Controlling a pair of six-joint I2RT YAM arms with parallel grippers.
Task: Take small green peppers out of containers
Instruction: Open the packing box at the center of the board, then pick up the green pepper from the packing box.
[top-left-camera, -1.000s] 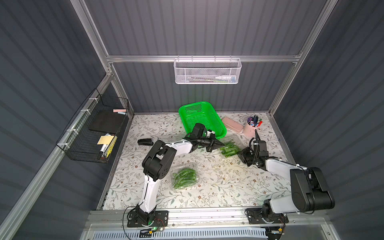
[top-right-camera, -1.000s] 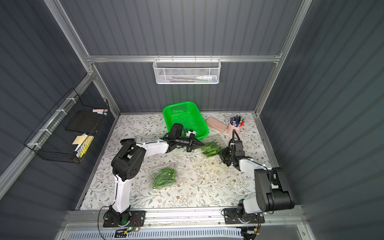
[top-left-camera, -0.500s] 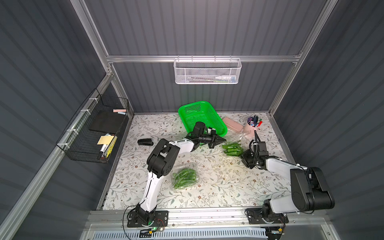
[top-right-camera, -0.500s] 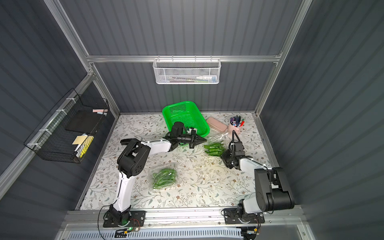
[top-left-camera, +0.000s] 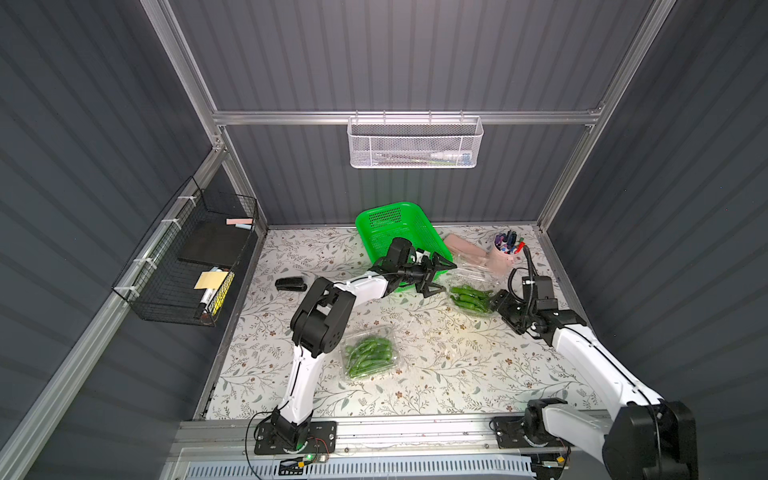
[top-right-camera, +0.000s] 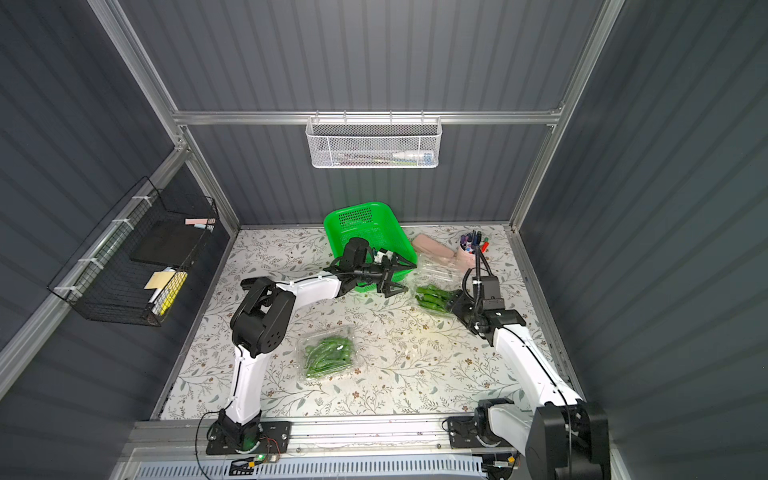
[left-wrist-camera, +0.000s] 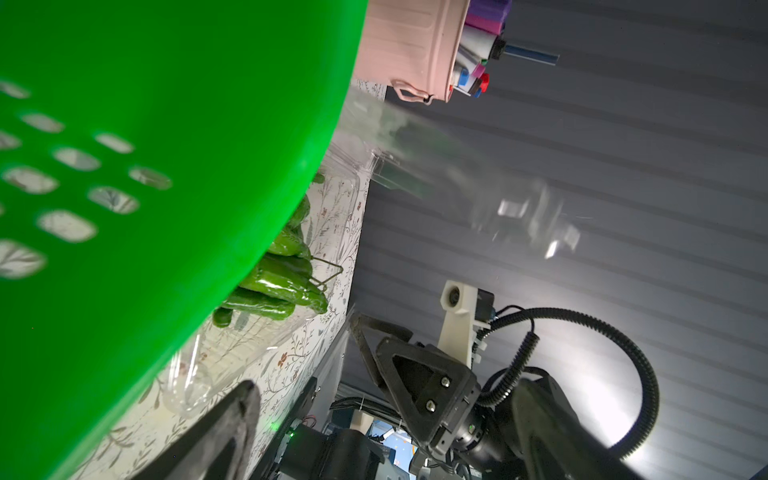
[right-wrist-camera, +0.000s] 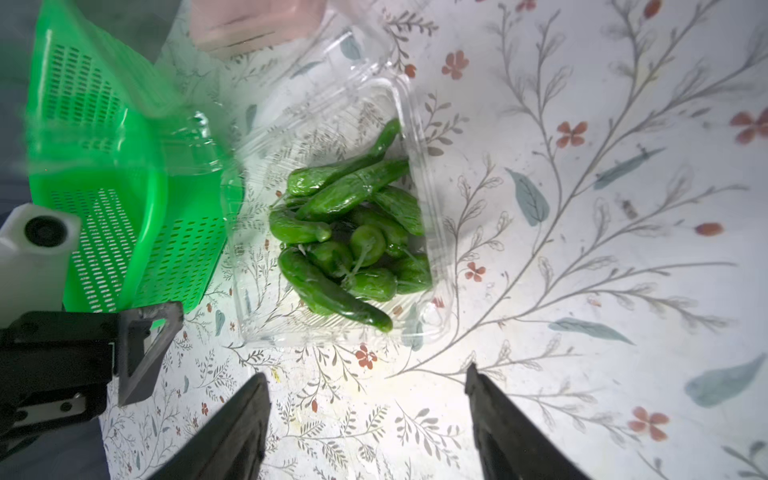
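Both pincers are opening as you watch: the left pincer (top-left-camera: 448, 277), jaws now apart, is letting go of the lid. The right pincer (right-wrist-camera: 365, 378), also spread, is releasing the far-right container (right-wrist-camera: 431, 216). Its small green peppers (right-wrist-camera: 345, 232) are lying exposed. The near container (top-left-camera: 370, 353) is apparently waiting shut.

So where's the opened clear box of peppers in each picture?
A top view: opened box just right of the green basket.
A top view: same place, box, basket.
Left wrist: box peeking out from behind the basket.
Right wrist: box mid-picture, beside the basket.
Shared landmark: the green basket.
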